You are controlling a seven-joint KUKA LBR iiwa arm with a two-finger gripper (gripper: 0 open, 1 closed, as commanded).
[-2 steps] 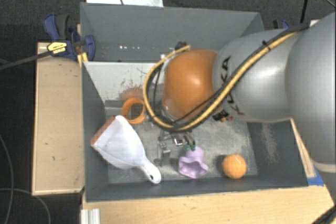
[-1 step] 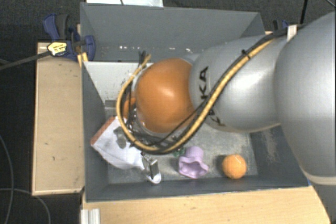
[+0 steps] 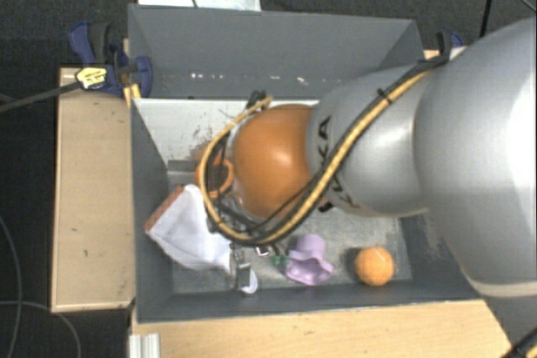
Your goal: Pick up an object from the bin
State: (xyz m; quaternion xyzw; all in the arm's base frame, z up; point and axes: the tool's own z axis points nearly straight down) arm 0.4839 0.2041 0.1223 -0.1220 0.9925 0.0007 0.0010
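From my end, most of what matters is covered. Low in the bin (image 3: 336, 302), close to its near wall, a short metal tip of the fingers (image 3: 244, 279) pokes out from under the wrist. I cannot tell whether they are released or clenched, nor whether anything sits between them.

Level with them, just to the view's right, lies a small purple thing (image 3: 309, 261) of soft, folded shape, with a green bit (image 3: 277, 261) at its edge that is too small to name. Further right of the fingers, apart from the purple thing, an orange ball (image 3: 373, 266) rests on the bin floor.

Just to the view's left of the fingers and a little beyond them lies a crumpled white cloth (image 3: 186, 232). It is the thing closest to them; its near corner comes right up to the tip, though I cannot make out if they touch. A reddish-brown edge (image 3: 165, 208) shows from under the cloth's far left side, the rest of it hidden.

Beyond the fingers, the orange cover (image 3: 270, 155) on the wrist, looped by cables (image 3: 336, 163), blocks the middle of the floor. The grey arm (image 3: 436, 138) hides the bin's right part and is cut off at the frame edge.
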